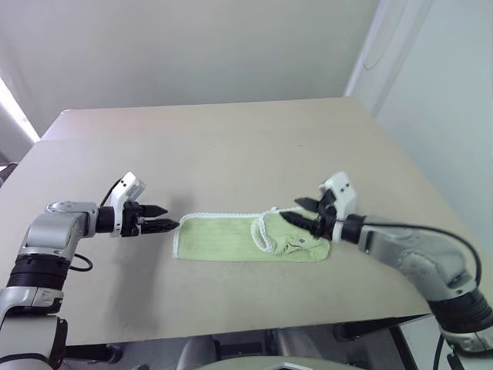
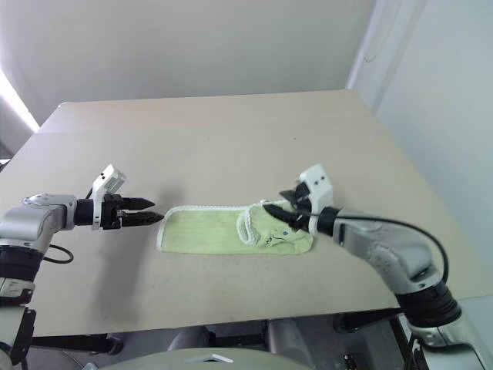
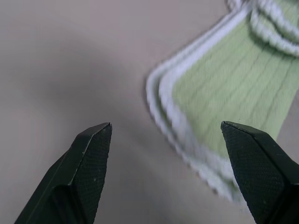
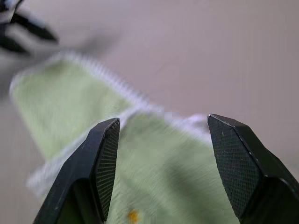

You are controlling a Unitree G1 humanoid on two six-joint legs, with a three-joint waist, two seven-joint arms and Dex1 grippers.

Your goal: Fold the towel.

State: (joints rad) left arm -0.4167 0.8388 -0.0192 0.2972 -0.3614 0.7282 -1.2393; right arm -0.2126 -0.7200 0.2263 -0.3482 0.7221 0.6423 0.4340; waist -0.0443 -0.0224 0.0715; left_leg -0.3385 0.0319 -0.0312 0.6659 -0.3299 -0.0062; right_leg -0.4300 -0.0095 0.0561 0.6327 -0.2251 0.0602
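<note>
Head view: folded towel [image 1: 243, 239] flat on table [image 1: 231, 146], left gripper [image 1: 163, 218] at its left end, fingers spread, right gripper [image 1: 300, 213] over its bunched right end, fingers apart, left wrist view: spread fingers [image 3: 88, 158] empty, towel corner between, right wrist view: spread fingers [image 4: 105, 158] above towel, empty

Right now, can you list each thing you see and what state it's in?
towel: lying flat on the table, folded into a long strip, right end bunched up, held by nothing.
left gripper: open, just off the towel's left end.
right gripper: open, over the towel's right end.
table: bare apart from the towel.
</note>
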